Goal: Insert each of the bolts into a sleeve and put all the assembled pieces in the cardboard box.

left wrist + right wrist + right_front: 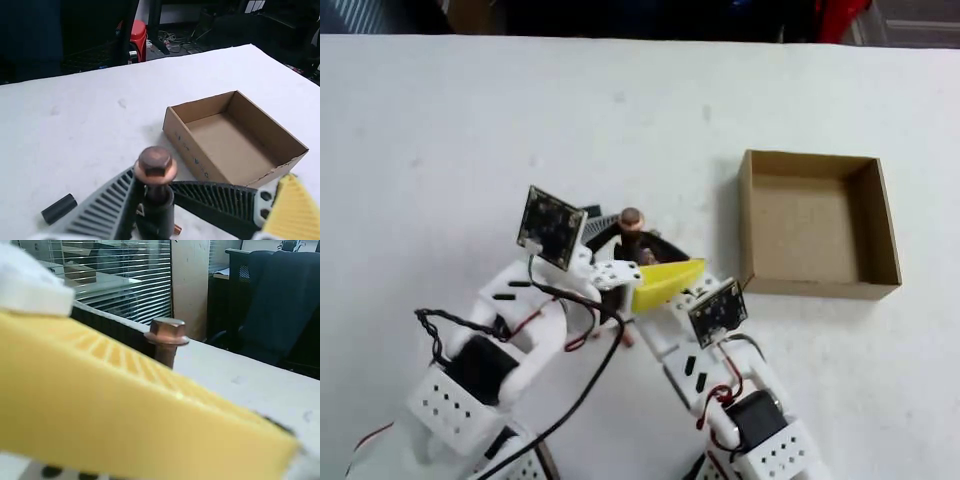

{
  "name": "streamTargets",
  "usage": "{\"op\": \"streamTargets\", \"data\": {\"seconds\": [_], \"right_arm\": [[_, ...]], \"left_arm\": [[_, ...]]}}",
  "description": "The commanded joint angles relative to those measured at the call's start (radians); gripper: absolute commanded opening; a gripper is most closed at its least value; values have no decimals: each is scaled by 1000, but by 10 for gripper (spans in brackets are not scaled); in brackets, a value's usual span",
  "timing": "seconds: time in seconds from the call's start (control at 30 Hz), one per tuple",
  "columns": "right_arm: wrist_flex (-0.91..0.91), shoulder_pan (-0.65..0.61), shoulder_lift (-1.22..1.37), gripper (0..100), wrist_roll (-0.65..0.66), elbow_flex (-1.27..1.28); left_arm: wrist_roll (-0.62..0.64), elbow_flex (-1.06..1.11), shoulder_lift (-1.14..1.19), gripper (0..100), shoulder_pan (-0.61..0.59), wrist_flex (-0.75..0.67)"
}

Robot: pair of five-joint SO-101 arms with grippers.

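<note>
Left wrist view: left gripper clamps the sleeve, apparently, bolt upright inside; right gripper: grip state cannot be told.

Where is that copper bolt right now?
In the high view the copper bolt stands upright mid-table between the two arms, to the left of the cardboard box. The left gripper is shut on it.

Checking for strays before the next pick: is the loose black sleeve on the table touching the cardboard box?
Apart. The left wrist view shows bare table between the black sleeve and the cardboard box. The left gripper clamps a bolt nearby.
</note>
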Motion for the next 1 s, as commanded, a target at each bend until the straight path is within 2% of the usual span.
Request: {"op": "streamTargets", "data": {"seconds": [0.0, 0.4, 0.57, 0.67, 0.83, 0.97], "right_arm": [[-1, 1, -19, 17, 14, 6], [-1, 1, -19, 17, 15, 6], [2, 2, -19, 17, 20, 6], [22, 2, -19, 17, 21, 6], [22, 2, -19, 17, 23, 6], [45, 56, -19, 17, 23, 6]], "left_arm": [[8, -11, -19, 423, -68, -35], [3, -40, -18, 423, -133, -37], [8, -114, -18, 411, -286, -29], [8, -109, -18, 300, -375, -8], [2, -114, -19, 15, -455, 75], [6, -114, -21, 80, -490, 173]]}}
